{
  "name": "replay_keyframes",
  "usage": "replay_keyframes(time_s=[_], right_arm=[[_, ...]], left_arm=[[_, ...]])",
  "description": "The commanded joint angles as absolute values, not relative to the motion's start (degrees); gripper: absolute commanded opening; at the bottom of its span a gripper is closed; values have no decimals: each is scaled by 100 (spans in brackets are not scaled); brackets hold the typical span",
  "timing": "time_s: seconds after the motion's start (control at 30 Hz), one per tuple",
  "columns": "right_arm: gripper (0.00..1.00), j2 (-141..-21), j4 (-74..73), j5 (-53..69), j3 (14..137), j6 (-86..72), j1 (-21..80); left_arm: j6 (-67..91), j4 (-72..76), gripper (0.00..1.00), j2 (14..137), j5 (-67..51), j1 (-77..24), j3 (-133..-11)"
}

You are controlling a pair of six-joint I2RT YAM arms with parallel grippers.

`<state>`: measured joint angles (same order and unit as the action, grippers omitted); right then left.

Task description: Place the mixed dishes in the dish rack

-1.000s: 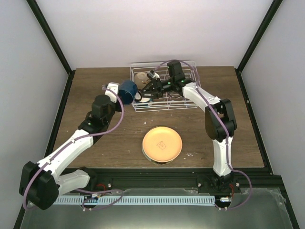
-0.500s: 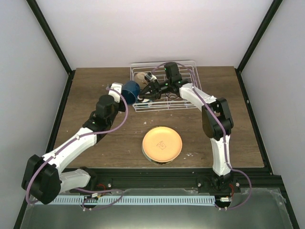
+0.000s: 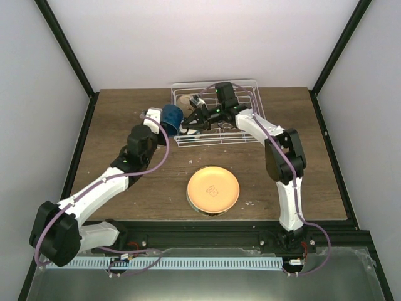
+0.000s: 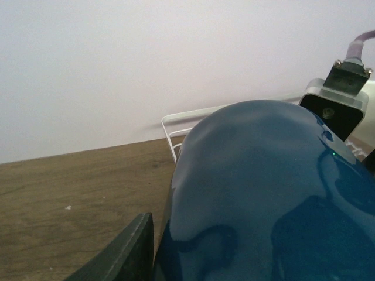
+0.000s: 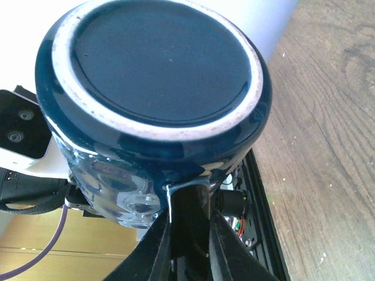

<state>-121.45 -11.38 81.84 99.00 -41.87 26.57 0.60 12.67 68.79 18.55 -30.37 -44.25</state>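
While the left end effector (image 3: 161, 118) opens to let go of the dark blue mug (image 3: 170, 116), the mug hangs clear of the worktop (image 3: 294, 157) right at the left end of the dish rack (image 3: 247, 100). From the left wrist view the mug's glossy side fills the lower right of the frame. One dark finger (image 4: 126, 254) lies against it at the lower left, and the other finger is hidden behind the mug. The right end effector (image 5: 188, 216) reaches across the near-left part of the rack and meets the mug from the opposite side. In the right wrist view its two fingers stand close together on either side of a narrow dark blue strip just under the mug's base, seemingly the handle, so it is pinching the mug there. That same view shows the pale unglazed ring around the mug's base facing the camera, with the left arm's white wrist camera housing (image 5: 23, 134) behind the mug. Inside the rack, a cream bowl (image 3: 184, 100) sits at the far-left corner, partly hidden by the right arm. An orange-yellow plate (image 3: 213, 190) lies flat on the worktop, well apart from the rack on its near side, between the two arms.
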Motion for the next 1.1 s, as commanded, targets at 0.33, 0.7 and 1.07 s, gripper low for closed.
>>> replay_keyframes(time_s=[0.33,0.7,1.07], right_arm=[[1,-12199,-1267,7392,10598,-3490,2225],[1,-11915,-3339,3390,11557,-1846,2090],[1,-11796,-3949,-42,11719,-1493,2427]], left_arm=[[814,619,88,7140,2156,-3019,-4391],[1525,-1071,100,7165,1443,-2268,-5533],[1453,-3200,100,8285,339,-1367,-7326]])
